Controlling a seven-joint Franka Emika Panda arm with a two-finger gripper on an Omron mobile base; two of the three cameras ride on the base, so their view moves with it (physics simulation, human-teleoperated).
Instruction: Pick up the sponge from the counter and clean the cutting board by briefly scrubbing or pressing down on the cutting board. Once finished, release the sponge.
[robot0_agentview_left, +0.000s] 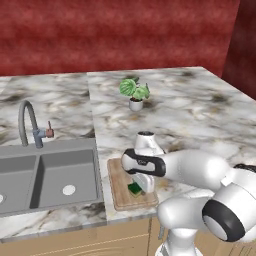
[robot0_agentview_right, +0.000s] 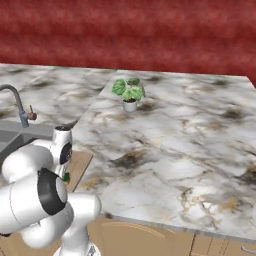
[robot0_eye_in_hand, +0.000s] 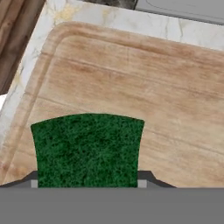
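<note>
My gripper (robot0_eye_in_hand: 87, 183) is shut on the sponge (robot0_eye_in_hand: 87, 148), whose dark green top sits between the two fingertips (robot0_eye_in_hand: 146, 178). The cutting board (robot0_eye_in_hand: 144, 87), light wood with lengthwise grain, lies directly beneath it. In the left base view the sponge (robot0_agentview_left: 134, 188) shows under my hand (robot0_agentview_left: 142, 184) at the near right part of the cutting board (robot0_agentview_left: 119, 195), low over it or touching it; I cannot tell which. The board lies on the marble counter (robot0_agentview_left: 190, 110) near its front edge. From the right base view, a green bit of the sponge (robot0_agentview_right: 66, 176) shows over the cutting board (robot0_agentview_right: 81, 161), mostly behind the arm.
A grey double sink (robot0_agentview_left: 50, 175) with a curved faucet (robot0_agentview_left: 29, 122) lies just left of the board. A small potted plant (robot0_agentview_left: 135, 94) stands farther back on the counter. The counter's front edge (robot0_agentview_left: 130, 216) runs close below the board.
</note>
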